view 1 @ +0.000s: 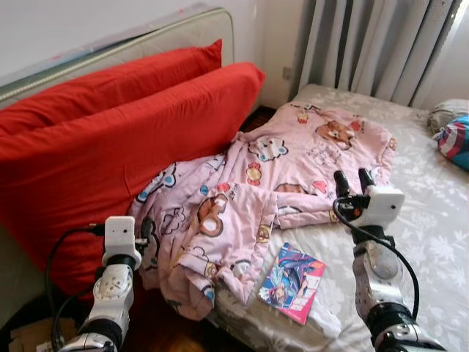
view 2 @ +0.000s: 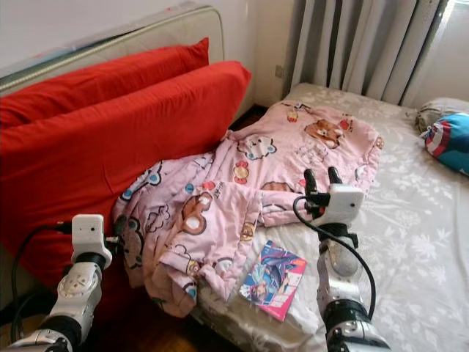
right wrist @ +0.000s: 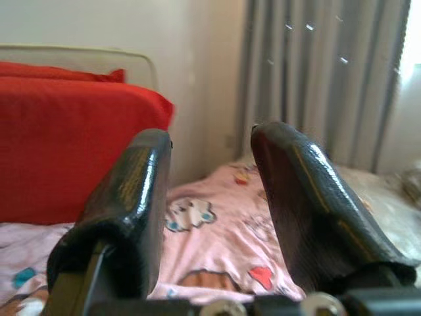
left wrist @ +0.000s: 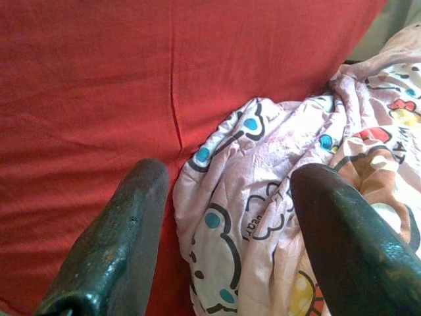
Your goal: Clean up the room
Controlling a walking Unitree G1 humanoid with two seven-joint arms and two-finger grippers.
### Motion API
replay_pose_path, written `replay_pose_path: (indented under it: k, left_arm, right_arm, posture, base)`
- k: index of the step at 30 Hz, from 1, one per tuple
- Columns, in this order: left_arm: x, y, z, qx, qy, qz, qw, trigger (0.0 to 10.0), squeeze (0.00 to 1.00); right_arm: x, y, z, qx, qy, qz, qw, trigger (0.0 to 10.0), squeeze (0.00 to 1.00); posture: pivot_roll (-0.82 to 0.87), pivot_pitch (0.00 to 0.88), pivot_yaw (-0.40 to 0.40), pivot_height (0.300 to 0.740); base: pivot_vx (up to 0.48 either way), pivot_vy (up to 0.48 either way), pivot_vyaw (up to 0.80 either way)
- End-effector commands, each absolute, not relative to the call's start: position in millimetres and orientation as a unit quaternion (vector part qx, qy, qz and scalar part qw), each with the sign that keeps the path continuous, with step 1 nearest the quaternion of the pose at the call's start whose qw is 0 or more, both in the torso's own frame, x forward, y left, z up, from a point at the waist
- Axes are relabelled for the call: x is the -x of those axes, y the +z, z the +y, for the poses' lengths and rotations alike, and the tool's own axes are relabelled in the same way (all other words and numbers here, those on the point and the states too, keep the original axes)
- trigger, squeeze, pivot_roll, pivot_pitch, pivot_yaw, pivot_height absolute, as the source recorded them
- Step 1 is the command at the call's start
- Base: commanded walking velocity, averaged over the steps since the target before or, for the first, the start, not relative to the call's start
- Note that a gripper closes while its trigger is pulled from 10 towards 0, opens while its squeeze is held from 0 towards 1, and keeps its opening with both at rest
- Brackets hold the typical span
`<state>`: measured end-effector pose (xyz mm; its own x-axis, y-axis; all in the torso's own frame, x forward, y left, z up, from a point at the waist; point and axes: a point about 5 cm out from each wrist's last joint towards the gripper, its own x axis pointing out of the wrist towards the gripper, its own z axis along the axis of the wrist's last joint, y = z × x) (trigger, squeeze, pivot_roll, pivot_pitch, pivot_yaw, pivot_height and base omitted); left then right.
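Pink cartoon blanket sprawls over bed's near-left corner, spilling off edge; left gripper, fingers apart, at hanging fold, nearer; right gripper, fingers apart, above blanket's right edge

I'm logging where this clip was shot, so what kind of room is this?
Most likely a bedroom: a bed with a rumpled pink blanket, big red cushions beside it, and curtains behind.

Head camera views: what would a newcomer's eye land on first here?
Two big red cushions stand against the wall on the robot's left. A crumpled pink cartoon-print blanket spills off the bed's edge beside them. A colourful comic book lies near that edge, between the open left gripper and right gripper.
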<state>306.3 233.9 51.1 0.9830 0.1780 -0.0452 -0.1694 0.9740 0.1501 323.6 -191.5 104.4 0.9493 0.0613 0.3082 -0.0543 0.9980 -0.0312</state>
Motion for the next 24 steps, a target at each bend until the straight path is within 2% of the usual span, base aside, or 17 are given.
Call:
replay_pose_path:
  k: [1,5,8,9,12,19,24]
  left_arm:
    - [-310,57,236,-0.062,0.091,0.021,0.994,10.0,0.00]
    - [-310,54,237,-0.052,0.094,0.028,0.994,10.0,0.00]
    - [-308,47,232,-0.040,0.084,0.052,0.994,10.0,0.00]
    - [-307,42,229,-0.030,0.079,0.063,0.994,10.0,0.00]
    - [-302,35,224,-0.017,0.078,0.075,0.994,10.0,0.00]
    - [-302,33,219,0.001,0.072,0.074,0.995,10.0,0.00]
    - [-303,34,217,0.002,0.068,0.076,0.995,10.0,0.00]
  right_arm:
    - [-322,107,-189,0.015,0.042,-0.168,0.985,10.0,0.00]
    - [-324,109,-186,0.016,0.048,-0.163,0.985,10.0,0.00]
    - [-324,87,-194,-0.013,0.024,-0.093,0.995,10.0,0.00]
    - [-318,70,-201,-0.007,0.001,-0.046,0.999,10.0,0.00]
    - [-305,46,-203,-0.011,-0.015,0.011,1.000,10.0,0.00]
    - [-300,27,-192,-0.030,-0.005,0.078,0.997,10.0,0.00]
    - [-305,30,-189,-0.043,-0.003,0.078,0.996,10.0,0.00]
  posture:
    - [0.03,0.000,0.012,0.740]
    - [0.02,0.000,0.013,0.740]
    - [0.02,0.000,0.013,0.740]
    - [0.03,0.000,0.014,0.740]
    - [0.04,0.000,0.020,0.740]
    - [0.05,0.000,0.021,0.740]
    - [0.04,0.000,0.029,0.740]
  base:
    - [0.000,0.000,0.00]
    - [0.000,0.000,0.00]
    - [0.000,0.000,0.00]
    - [0.000,0.000,0.00]
    - [0.000,0.000,0.00]
    - [0.000,0.000,0.00]
    - [0.000,0.000,0.00]
